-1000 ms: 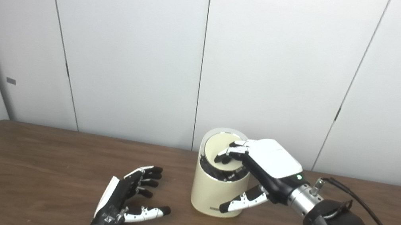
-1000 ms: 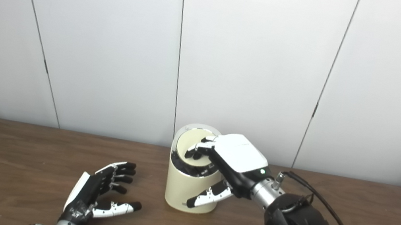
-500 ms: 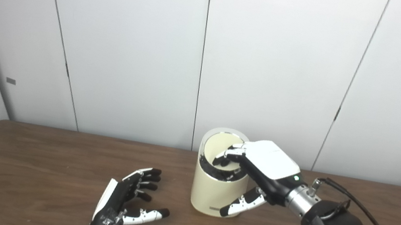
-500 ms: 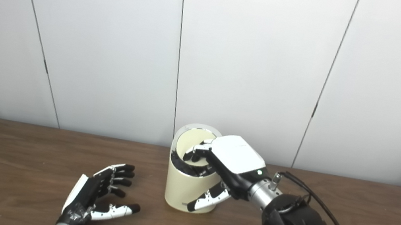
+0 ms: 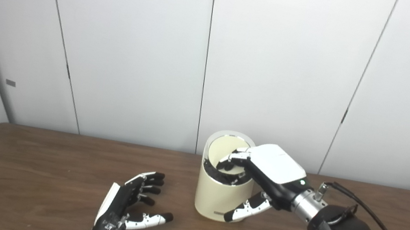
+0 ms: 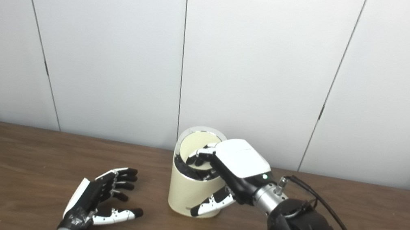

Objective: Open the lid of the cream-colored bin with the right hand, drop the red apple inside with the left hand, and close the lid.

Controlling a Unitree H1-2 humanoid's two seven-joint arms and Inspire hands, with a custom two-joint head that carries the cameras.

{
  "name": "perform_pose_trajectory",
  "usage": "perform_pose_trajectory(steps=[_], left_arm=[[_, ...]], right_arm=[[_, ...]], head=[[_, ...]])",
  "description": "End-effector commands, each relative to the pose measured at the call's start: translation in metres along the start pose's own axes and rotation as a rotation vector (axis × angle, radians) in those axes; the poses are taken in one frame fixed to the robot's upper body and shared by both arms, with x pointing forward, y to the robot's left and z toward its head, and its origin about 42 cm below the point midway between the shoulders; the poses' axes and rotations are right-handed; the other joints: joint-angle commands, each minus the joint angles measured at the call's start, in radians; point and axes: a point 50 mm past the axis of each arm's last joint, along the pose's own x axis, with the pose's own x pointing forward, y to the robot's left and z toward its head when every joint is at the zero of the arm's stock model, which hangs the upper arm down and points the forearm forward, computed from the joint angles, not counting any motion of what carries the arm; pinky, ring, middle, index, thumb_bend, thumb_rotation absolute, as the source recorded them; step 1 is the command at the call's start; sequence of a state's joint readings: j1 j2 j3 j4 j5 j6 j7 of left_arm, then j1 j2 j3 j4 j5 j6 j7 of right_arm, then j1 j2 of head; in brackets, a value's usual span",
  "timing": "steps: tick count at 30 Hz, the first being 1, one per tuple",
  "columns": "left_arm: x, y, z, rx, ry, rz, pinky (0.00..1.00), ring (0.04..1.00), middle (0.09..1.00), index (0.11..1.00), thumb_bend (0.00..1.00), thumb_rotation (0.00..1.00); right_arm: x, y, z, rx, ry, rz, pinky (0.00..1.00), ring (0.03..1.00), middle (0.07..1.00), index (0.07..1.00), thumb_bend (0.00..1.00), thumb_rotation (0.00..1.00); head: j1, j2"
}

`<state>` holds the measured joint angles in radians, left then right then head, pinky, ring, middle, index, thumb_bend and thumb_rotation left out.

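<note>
Dark brown wood-grain worktop (image 5: pixel 37 162) is seen across lower part of both views, w/ rounded far-left corner. Behind it, white wall panels (image 5: pixel 279 61) are divided by thin dark vertical seams. A small grey tab (image 5: pixel 10 82) is fixed to the leftmost panel.

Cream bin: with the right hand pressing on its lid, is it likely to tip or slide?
The bin looks tall, smooth, probably light, so a sideways push could tip or slide it. The right hand presses its top, thumb against the wall, probably steadying it.
</note>
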<state>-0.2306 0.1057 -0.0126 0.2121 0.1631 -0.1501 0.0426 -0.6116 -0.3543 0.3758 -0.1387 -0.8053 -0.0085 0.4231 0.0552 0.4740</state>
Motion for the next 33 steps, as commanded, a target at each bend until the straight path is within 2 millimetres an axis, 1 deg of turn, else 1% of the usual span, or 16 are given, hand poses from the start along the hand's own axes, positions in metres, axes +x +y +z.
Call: perform_pose_trajectory(steps=[1,4,8,12,14,18,21,24,26,28,32,33], left_arm=[[0.01,0.002,0.011,0.004,-0.049,0.009,0.63,0.729,0.762,0.78,0.77,0.02],[0.01,0.002,0.012,0.011,-0.048,0.009,0.64,0.732,0.765,0.782,0.77,0.03],[0.01,0.003,0.012,0.015,-0.047,0.01,0.64,0.732,0.771,0.782,0.78,0.05],[0.01,0.003,0.012,0.027,-0.047,0.01,0.64,0.727,0.772,0.784,0.78,0.05],[0.011,0.003,0.012,0.028,-0.047,0.01,0.64,0.723,0.774,0.785,0.78,0.05],[0.01,0.003,0.012,0.025,-0.049,0.012,0.63,0.722,0.776,0.785,0.77,0.04],[0.01,0.003,0.012,0.025,-0.049,0.011,0.63,0.727,0.774,0.783,0.77,0.04],[0.01,0.003,0.012,0.025,-0.049,0.013,0.63,0.724,0.774,0.782,0.78,0.04],[0.01,0.003,0.012,0.025,-0.05,0.014,0.63,0.725,0.773,0.781,0.78,0.04],[0.011,0.003,0.012,0.022,-0.05,0.012,0.63,0.728,0.771,0.781,0.78,0.03],[0.011,0.004,0.012,0.02,-0.051,0.008,0.63,0.73,0.773,0.785,0.77,0.05],[0.011,0.004,0.011,0.016,-0.052,0.01,0.64,0.729,0.77,0.784,0.78,0.05]], right_arm=[[-0.001,-0.012,0.004,-0.009,-0.033,-0.014,0.72,0.826,0.685,0.721,0.68,0.35],[-0.003,-0.019,0.004,0.0,-0.042,-0.059,0.68,0.815,0.687,0.717,0.68,0.35],[-0.004,-0.028,0.003,0.009,-0.035,-0.113,0.7,0.838,0.718,0.727,0.67,0.36],[-0.006,-0.043,0.002,0.012,-0.009,-0.168,0.73,0.857,0.736,0.741,0.66,0.37],[-0.006,-0.047,0.001,0.01,-0.014,-0.194,0.7,0.843,0.731,0.74,0.67,0.37],[-0.004,-0.06,-0.006,0.023,-0.014,-0.232,0.67,0.836,0.741,0.758,0.66,0.39],[-0.005,-0.067,-0.01,0.034,-0.016,-0.271,0.63,0.796,0.758,0.762,0.66,0.34],[-0.008,-0.069,-0.016,0.041,-0.011,-0.291,0.61,0.782,0.775,0.774,0.65,0.34],[-0.011,-0.069,-0.019,0.057,-0.001,-0.303,0.61,0.787,0.787,0.782,0.65,0.39],[-0.015,-0.068,-0.023,0.083,0.016,-0.321,0.61,0.777,0.788,0.78,0.66,0.4],[-0.03,-0.057,-0.033,0.152,0.07,-0.353,0.59,0.744,0.795,0.785,0.65,0.33],[-0.034,-0.053,-0.035,0.164,0.085,-0.355,0.6,0.747,0.801,0.791,0.64,0.32]], head=[[0.0,0.001],[0.0,0.001],[0.001,-0.002],[0.0,-0.003],[0.0,-0.003],[-0.002,-0.002],[-0.002,-0.003],[-0.002,-0.003],[-0.002,-0.003],[-0.004,0.002],[-0.01,-0.004],[-0.019,-0.022]])
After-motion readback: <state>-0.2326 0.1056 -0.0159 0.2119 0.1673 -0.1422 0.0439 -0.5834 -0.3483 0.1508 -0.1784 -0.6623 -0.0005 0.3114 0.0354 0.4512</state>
